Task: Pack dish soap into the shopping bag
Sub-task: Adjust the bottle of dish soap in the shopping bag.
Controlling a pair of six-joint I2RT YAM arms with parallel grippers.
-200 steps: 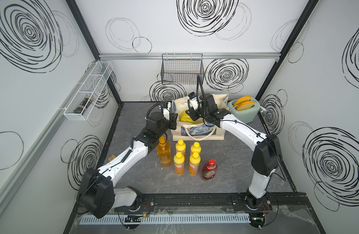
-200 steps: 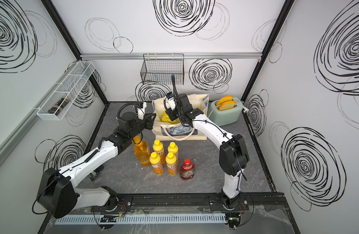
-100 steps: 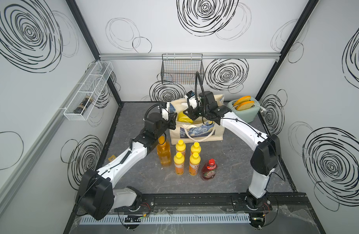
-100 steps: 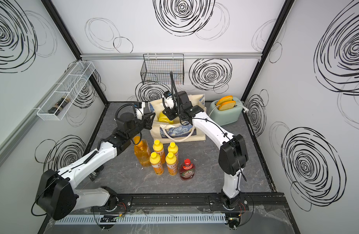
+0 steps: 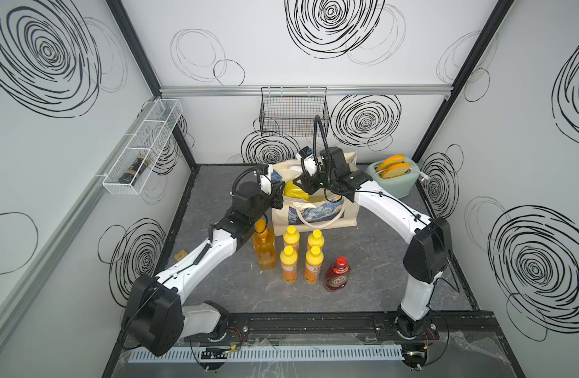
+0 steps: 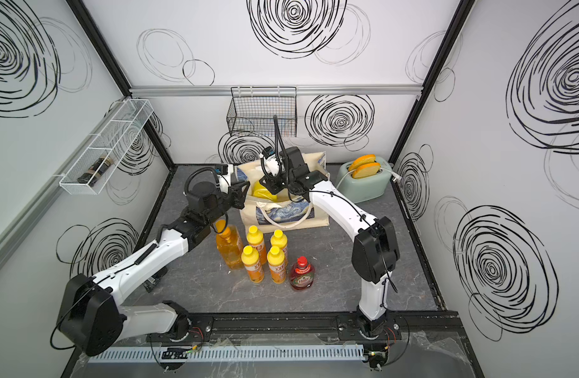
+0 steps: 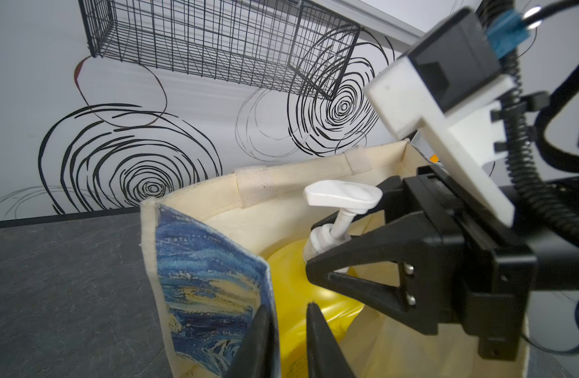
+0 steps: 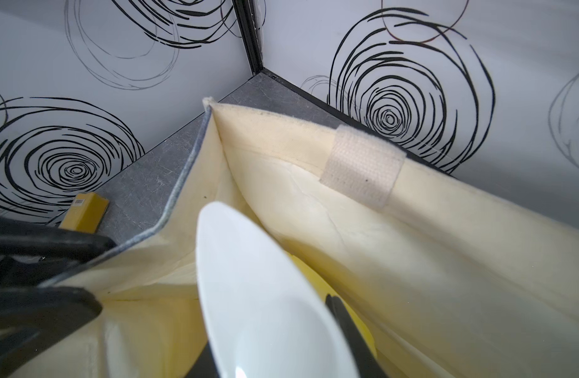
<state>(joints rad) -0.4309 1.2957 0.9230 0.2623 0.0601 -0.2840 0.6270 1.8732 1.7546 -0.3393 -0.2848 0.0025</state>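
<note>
Right fingers (image 7: 363, 258) clamp the yellow pump bottle (image 7: 291, 294) by its neck. Body hangs tilted below them, inside the bag (image 7: 281, 178). Left fingers (image 7: 324, 347) straddle the bag's side wall; can't tell if clamped.

Mint toaster (image 5: 400, 184), black wire basket (image 5: 293, 114)

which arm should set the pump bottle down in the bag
Right: the right end effector grips the yellow pump bottle by the neck inside the shopping bag; the left end effector pinches the bag's side wall.
</note>
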